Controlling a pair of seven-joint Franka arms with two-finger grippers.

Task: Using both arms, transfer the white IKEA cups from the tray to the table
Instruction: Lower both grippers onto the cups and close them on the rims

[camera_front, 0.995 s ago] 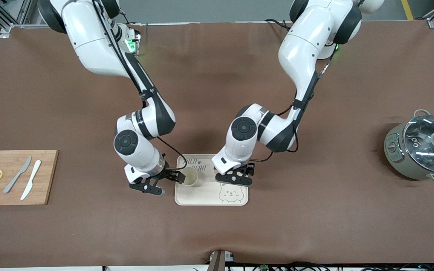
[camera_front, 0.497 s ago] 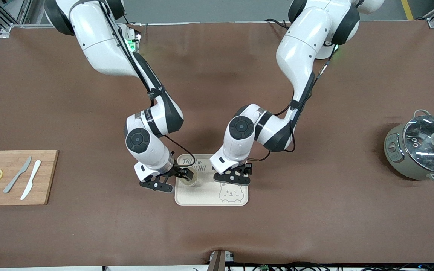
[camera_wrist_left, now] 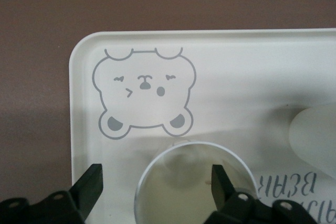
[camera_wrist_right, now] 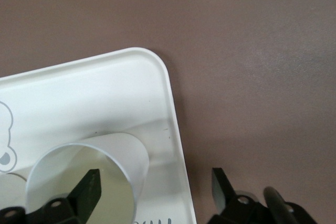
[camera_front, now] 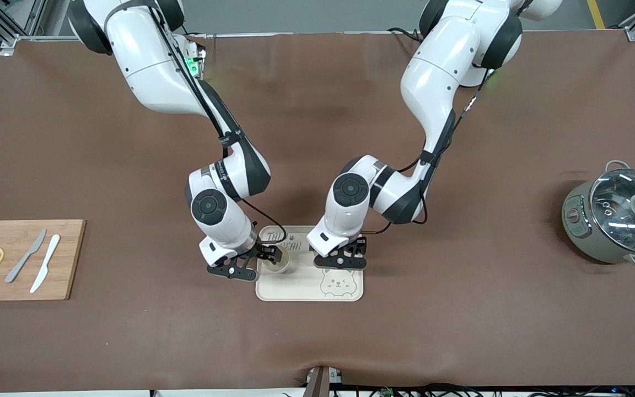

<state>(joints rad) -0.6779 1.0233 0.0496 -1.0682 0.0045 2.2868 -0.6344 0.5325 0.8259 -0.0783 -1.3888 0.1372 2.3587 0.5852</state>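
The cream bear tray (camera_front: 301, 289) lies near the middle of the table. One white cup (camera_front: 278, 263) stands upright on it at the corner toward the right arm's end. My right gripper (camera_front: 257, 262) is low at this cup. In the right wrist view, the gripper (camera_wrist_right: 156, 184) is open, with one finger inside the cup (camera_wrist_right: 79, 182) and the other outside the tray (camera_wrist_right: 105, 93). My left gripper (camera_front: 339, 258) hides the second cup. In the left wrist view, it (camera_wrist_left: 157, 182) is open astride the rim of that cup (camera_wrist_left: 194, 187) on the tray (camera_wrist_left: 236, 77).
A wooden cutting board (camera_front: 20, 259) with lemon slices and two knives lies at the right arm's end. A grey pot with a glass lid (camera_front: 618, 218) stands at the left arm's end. The brown table mat surrounds the tray.
My right arm has shifted toward the tray and closer to its cup. My left gripper has barely moved. The visible cup stays in place on the tray.
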